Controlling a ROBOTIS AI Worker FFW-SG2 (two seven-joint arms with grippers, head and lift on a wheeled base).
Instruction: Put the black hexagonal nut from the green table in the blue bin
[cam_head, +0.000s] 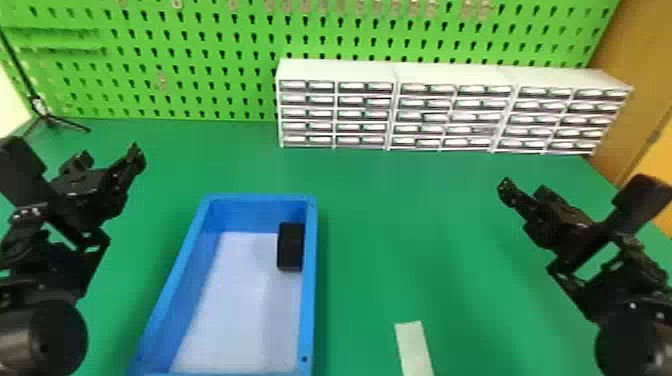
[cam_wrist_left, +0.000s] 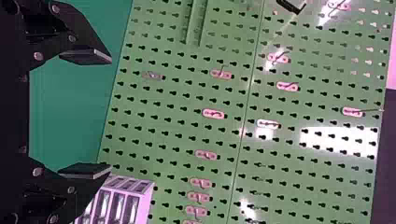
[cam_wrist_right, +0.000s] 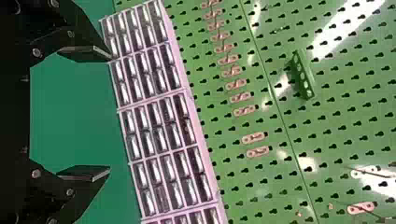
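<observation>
The blue bin (cam_head: 314, 300) stands on the green table (cam_head: 390, 220), left of centre. Against the inner face of its right wall, toward the far end, lies a black block-like thing (cam_head: 290, 246); I cannot tell from here whether it is hexagonal. My left gripper (cam_head: 110, 156) is held left of the bin, and my right gripper (cam_head: 524, 189) is well to the bin's right. In the left wrist view the left gripper (cam_wrist_left: 110, 114) is open, its fingers wide apart with nothing between them. The right gripper (cam_wrist_right: 110, 113) is likewise open and holds nothing.
White drawer cabinets (cam_head: 390, 70) line the back of the table, before a green pegboard (cam_head: 200, 60). A pale strip (cam_head: 414, 350) lies near the front edge, right of the bin. At the far left stands a thin black stand (cam_head: 47, 117).
</observation>
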